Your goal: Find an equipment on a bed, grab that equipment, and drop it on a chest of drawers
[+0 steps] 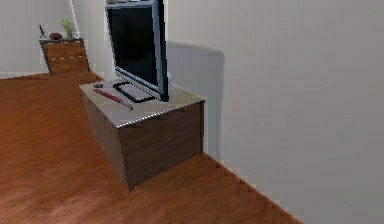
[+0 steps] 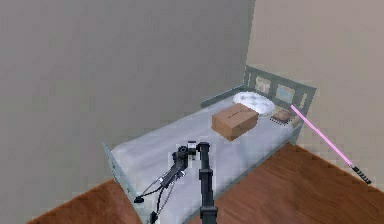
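Observation:
A bed [image 2: 165,143] with pale grey-blue sheets stands along the wall in the arm side view. On it lie a brown cardboard box [image 2: 233,121], a white pillow [image 2: 254,101] and a small brownish thing [image 2: 281,116] by the headboard. A thin pink rod [image 2: 322,133] with a dark end slants from the bed's head end toward the view's right edge. My arm [image 2: 206,190] rises from the bottom edge, and the gripper [image 2: 150,194] reaches over the bed's foot corner; I cannot tell whether it holds anything. A wooden chest of drawers [image 1: 68,57] stands far off at the forward view's upper left.
Close ahead, a wooden TV stand [image 1: 150,135] against the right wall carries a flat television [image 1: 137,45] and a long reddish thing [image 1: 112,95]. Small items and a plant sit on the chest. Wooden floor [image 1: 50,160] lies free on the left.

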Available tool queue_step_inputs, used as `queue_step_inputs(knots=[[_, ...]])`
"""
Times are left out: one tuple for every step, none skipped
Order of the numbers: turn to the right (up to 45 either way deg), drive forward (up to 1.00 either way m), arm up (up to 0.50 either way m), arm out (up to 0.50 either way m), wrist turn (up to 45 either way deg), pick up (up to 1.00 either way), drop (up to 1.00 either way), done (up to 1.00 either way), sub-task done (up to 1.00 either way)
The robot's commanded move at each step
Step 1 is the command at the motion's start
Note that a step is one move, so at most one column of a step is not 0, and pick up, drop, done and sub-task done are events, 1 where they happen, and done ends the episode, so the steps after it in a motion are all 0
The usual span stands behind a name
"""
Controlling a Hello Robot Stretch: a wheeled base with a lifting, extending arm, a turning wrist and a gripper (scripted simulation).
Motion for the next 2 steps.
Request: queue_step_inputs(knots=[[0.0, 0.0, 0.0, 0.0, 45.0, 0.0, 0.0, 0.0, 0.0], [0.0, 0.0, 0.0, 0.0, 45.0, 0.0, 0.0, 0.0, 0.0]])
